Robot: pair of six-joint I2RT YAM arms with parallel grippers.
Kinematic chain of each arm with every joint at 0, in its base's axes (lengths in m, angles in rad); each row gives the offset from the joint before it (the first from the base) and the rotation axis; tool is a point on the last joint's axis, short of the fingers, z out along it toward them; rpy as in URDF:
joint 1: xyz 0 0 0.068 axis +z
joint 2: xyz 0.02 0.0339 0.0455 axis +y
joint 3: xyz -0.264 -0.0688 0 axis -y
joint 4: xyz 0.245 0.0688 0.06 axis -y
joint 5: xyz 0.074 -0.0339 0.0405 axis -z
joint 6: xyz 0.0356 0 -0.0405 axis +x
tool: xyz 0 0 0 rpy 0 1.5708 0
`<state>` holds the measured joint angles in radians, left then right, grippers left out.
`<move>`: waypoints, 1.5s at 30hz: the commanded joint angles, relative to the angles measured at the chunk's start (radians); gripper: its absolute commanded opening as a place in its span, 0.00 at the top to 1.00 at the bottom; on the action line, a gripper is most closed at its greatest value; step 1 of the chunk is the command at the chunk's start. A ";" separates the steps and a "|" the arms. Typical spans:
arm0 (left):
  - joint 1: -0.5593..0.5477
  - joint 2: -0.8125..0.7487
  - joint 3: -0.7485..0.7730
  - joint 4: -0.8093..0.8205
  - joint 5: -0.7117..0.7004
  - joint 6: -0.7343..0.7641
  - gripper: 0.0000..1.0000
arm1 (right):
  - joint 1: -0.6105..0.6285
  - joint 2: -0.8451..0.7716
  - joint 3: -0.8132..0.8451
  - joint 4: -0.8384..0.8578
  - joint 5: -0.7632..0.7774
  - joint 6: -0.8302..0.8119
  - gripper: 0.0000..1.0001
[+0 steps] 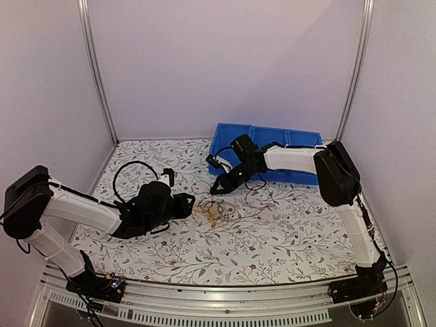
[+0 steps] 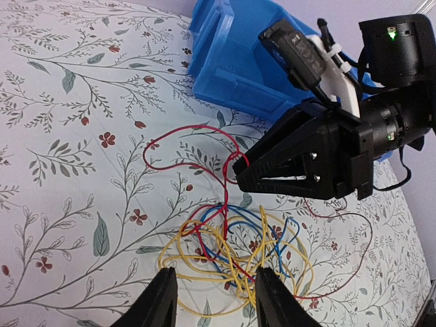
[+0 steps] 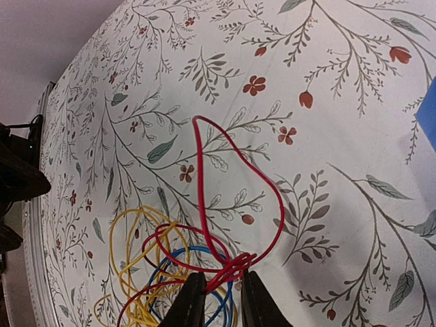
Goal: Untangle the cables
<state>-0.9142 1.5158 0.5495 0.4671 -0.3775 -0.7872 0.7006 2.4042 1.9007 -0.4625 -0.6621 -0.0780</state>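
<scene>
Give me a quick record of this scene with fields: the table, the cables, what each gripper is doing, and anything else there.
surface: table with a floral print
cables: red, yellow and blue wires tangled in one loose pile mid-table, between the arms
left gripper: open, at the pile, yellow loops showing between its fingers
right gripper: closing on red cable at a knot
red cable: one loop lies outside the pile
blue bin: far side, behind the right arm
</scene>
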 commanded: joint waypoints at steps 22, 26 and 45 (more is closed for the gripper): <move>-0.013 0.154 0.157 0.082 0.021 0.152 0.57 | 0.005 -0.242 -0.175 0.064 -0.137 -0.037 1.00; -0.013 0.168 0.182 0.103 0.023 0.175 0.60 | 0.005 -0.307 -0.189 0.050 -0.170 -0.037 1.00; -0.046 0.012 0.135 0.140 0.050 0.290 0.56 | 0.006 -0.359 -0.227 0.049 -0.184 -0.048 1.00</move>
<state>-0.9443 1.5661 0.6888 0.5697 -0.3462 -0.5594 0.7006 2.0731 1.6890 -0.4202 -0.8398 -0.1131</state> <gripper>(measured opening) 0.432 0.016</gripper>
